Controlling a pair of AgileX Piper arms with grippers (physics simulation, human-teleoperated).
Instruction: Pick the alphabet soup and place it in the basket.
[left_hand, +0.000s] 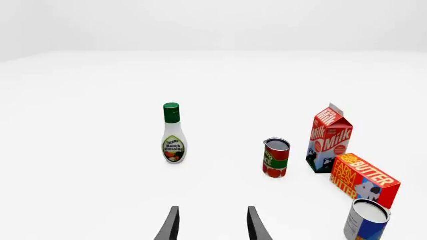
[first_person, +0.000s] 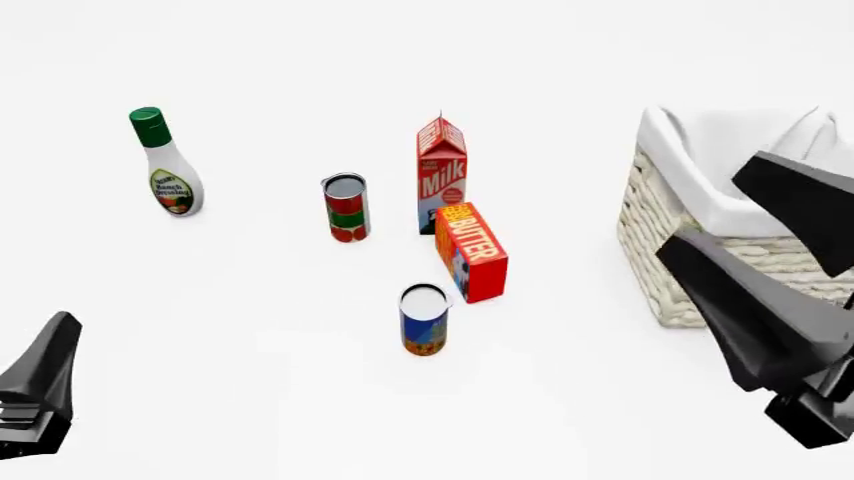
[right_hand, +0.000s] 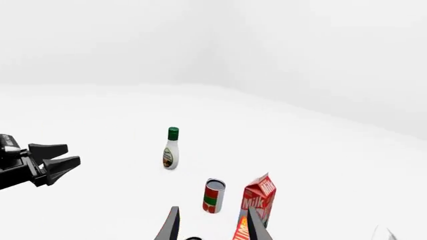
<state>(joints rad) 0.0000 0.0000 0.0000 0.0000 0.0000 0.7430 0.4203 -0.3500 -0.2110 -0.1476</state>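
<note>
At the far left of the front view we see the left gripper low over the white desk, touching nothing; in its wrist view its jaws stand spread with only bare desk between them. Next comes the ranch bottle, upright with a green cap, well apart from the other things. To the right of it stands the red-and-green can, and just beside that the milk carton. The butter box lies in front of the carton, very near it. The soup stands upright in front of the box, near it but apart, about in the middle of the desk and between the two arms. Further right sits the basket with its white liner, well apart from the soup. The right gripper hangs in front of the basket; its wrist view shows the jaws spread and holding nothing.
</note>
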